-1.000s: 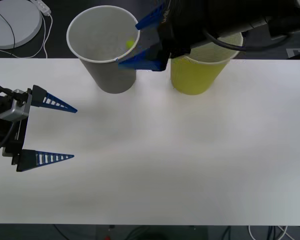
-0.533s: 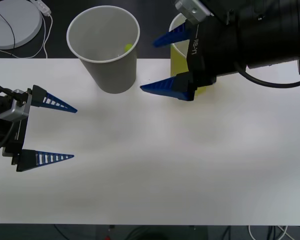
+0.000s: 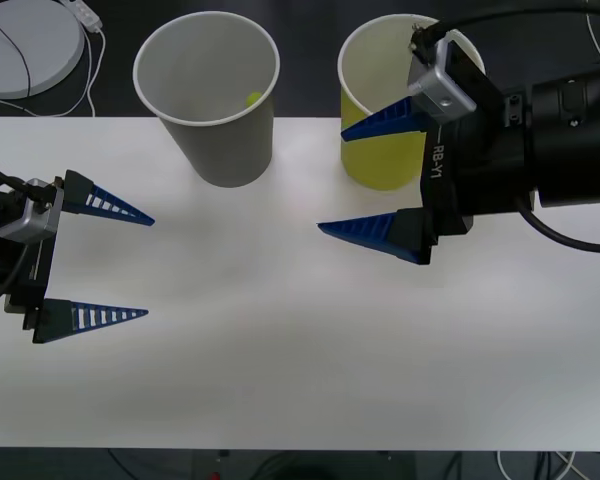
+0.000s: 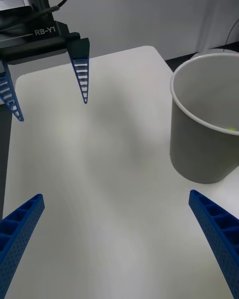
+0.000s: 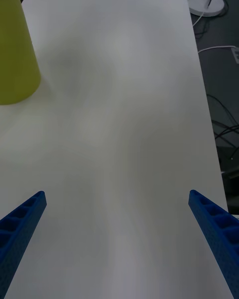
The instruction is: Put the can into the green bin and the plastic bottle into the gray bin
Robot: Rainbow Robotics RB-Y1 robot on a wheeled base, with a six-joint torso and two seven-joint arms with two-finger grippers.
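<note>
bare white table [image 3: 300,360], dark floor beyond

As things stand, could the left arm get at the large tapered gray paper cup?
Probably yes: the left gripper is open, and bare white table lies between it and the upright gray cup.

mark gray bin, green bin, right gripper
gray bin [image 3: 225,150], front view, outer wall.
green bin [image 3: 380,160], front view, outer wall below the rim.
right gripper [image 3: 370,180], front view, midway between its open fingertips.
</note>
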